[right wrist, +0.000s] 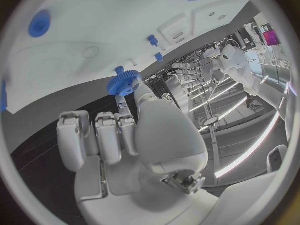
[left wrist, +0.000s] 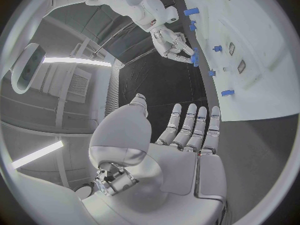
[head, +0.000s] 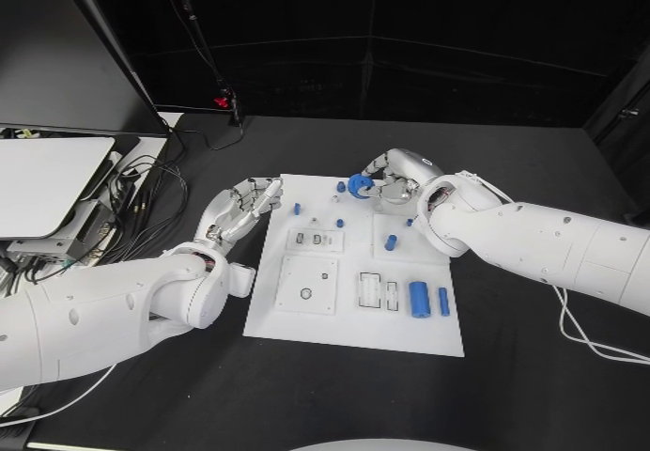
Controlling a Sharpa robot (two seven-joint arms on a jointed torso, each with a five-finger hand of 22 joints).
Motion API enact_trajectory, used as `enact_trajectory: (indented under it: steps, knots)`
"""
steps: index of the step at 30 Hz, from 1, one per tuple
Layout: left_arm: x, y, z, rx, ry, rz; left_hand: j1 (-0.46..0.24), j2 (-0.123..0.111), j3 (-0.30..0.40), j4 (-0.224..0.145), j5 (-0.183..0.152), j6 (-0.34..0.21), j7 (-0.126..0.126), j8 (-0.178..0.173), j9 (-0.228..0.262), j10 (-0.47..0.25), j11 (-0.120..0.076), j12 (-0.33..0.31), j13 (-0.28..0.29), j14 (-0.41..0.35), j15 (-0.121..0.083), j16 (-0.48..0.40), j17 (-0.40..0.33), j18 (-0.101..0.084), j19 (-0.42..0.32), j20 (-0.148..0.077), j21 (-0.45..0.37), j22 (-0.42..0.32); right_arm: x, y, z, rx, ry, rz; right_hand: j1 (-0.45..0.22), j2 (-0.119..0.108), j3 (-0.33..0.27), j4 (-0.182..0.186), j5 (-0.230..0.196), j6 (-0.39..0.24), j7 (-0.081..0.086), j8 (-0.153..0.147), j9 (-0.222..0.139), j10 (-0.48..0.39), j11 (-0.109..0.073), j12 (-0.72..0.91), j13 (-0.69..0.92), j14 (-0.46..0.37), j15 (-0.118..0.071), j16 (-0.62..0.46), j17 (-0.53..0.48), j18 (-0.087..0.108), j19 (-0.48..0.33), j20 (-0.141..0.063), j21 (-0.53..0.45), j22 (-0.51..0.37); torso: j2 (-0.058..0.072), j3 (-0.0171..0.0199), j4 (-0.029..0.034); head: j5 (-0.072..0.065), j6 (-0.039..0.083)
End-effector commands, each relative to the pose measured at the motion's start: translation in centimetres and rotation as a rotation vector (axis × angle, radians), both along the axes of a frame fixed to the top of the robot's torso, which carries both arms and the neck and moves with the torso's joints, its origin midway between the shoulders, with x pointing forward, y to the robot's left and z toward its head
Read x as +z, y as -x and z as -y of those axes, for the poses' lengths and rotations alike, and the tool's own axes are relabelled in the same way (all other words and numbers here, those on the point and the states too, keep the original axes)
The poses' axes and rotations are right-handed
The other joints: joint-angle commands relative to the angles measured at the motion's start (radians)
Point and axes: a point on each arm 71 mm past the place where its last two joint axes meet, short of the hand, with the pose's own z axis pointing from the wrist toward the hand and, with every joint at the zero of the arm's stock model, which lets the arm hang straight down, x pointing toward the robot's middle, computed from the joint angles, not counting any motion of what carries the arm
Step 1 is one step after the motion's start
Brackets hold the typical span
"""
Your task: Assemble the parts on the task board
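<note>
The white task board [head: 355, 319] lies in the middle of the black table. My right hand [head: 390, 177] hovers over its far edge and pinches a blue gear [head: 359, 184] between thumb and finger. The right wrist view shows the gear [right wrist: 123, 82] at the fingertips of that hand [right wrist: 128, 135], just off the board's rim [right wrist: 94, 40]. My left hand [head: 244, 209] lies at the board's left edge, fingers straight and apart, holding nothing; the left wrist view shows its bare palm [left wrist: 181, 140]. Small blue pegs [head: 390, 241] and two blue cylinders [head: 420, 299] sit on the board.
A grey device [head: 48, 178] and a tangle of cables [head: 143, 193] lie at the table's left. A black stand with a red light [head: 223, 100] rises behind the board. A white cable [head: 582, 334] trails from my right arm.
</note>
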Motion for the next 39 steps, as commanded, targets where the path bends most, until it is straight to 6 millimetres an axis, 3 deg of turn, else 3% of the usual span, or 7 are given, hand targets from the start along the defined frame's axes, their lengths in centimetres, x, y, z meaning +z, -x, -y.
enact_trajectory:
  steps: [1, 4, 13, 17, 39]
  knots:
    - [1.6, 0.6, 0.3, -0.046, 0.055, 0.216, -0.002, 0.011, -0.007, 0.0, 0.007, 0.004, 0.148, -0.007, 0.001, 0.008, 0.001, -0.003, 0.0, 0.003, 0.003, -0.004, 0.001, 0.005, -0.004, 0.001, -0.002, -0.002, 0.2, 0.1, -1.1, 0.031, 0.003, 0.005, 0.008, -0.004, 0.006, -0.001, 0.001, 0.009, -0.003, -0.003, 0.001, 0.104, 0.008, 0.002, 0.262, 0.104, 0.008, 0.002, 0.263, -0.007, 0.102, 0.008, 0.003, 0.263, 0.0, 0.0012, 0.0013, 0.021, 0.009]
    - [1.6, 0.6, 0.2, -0.045, 0.055, 0.218, -0.002, 0.011, -0.007, 0.0, 0.007, 0.004, 0.148, -0.007, 0.001, 0.008, 0.001, -0.003, 0.0, 0.003, 0.003, -0.004, 0.001, 0.005, -0.004, 0.001, -0.002, -0.002, 0.2, 0.0, -2.3, 0.05, 0.008, 0.001, 0.009, -0.004, 0.006, -0.001, 0.001, 0.009, -0.003, -0.003, 0.001, 0.104, 0.008, 0.002, 0.262, 0.104, 0.008, 0.002, 0.263, -0.007, 0.102, 0.008, 0.003, 0.263, 0.0, 0.0018, -0.0007, 0.024, 0.012]
    - [1.7, 0.6, 0.3, -0.045, 0.055, 0.219, 0.0, 0.011, -0.007, 0.0, 0.008, 0.004, 0.148, -0.007, 0.001, 0.009, 0.001, -0.003, 0.0, 0.003, 0.003, -0.003, 0.001, 0.005, -0.003, 0.001, -0.001, -0.001, -0.3, -0.5, -4.1, 0.067, 0.051, -0.034, 0.011, -0.007, 0.009, -0.003, -0.002, 0.009, -0.004, -0.007, 0.001, 0.104, 0.007, 0.002, 0.262, 0.104, 0.009, 0.002, 0.263, -0.007, 0.102, 0.009, 0.003, 0.263, 0.0, 0.0013, 0.0002, 0.028, 0.0]
    - [1.7, 0.6, 0.2, -0.044, 0.055, 0.219, 0.0, 0.011, -0.008, 0.0, 0.009, 0.005, 0.148, -0.007, 0.001, 0.009, 0.001, -0.003, 0.0, 0.004, 0.003, -0.003, 0.001, 0.005, -0.003, 0.001, 0.0, -0.001, -0.4, -0.7, -4.5, 0.068, 0.067, -0.046, 0.011, -0.008, 0.01, -0.004, -0.004, 0.009, -0.004, -0.008, 0.0, 0.104, 0.007, 0.002, 0.262, 0.104, 0.009, 0.002, 0.263, -0.007, 0.102, 0.009, 0.003, 0.263, 0.0, 0.0013, -0.0026, 0.026, -0.004]
    - [1.8, 0.6, 0.3, -0.043, 0.054, 0.22, 0.002, 0.012, -0.009, 0.0, 0.01, 0.005, 0.148, -0.007, 0.001, 0.01, 0.001, -0.003, 0.001, 0.004, 0.003, -0.003, 0.001, 0.005, -0.003, 0.001, 0.0, -0.001, -0.8, -1.6, -5.4, 0.064, 0.113, -0.054, 0.012, -0.008, 0.012, -0.004, -0.006, 0.009, -0.005, -0.011, 0.0, 0.104, 0.007, 0.002, 0.262, 0.104, 0.009, 0.002, 0.263, -0.007, 0.102, 0.01, 0.003, 0.263, 0.0, 0.0011, -0.0017, 0.031, -0.014]
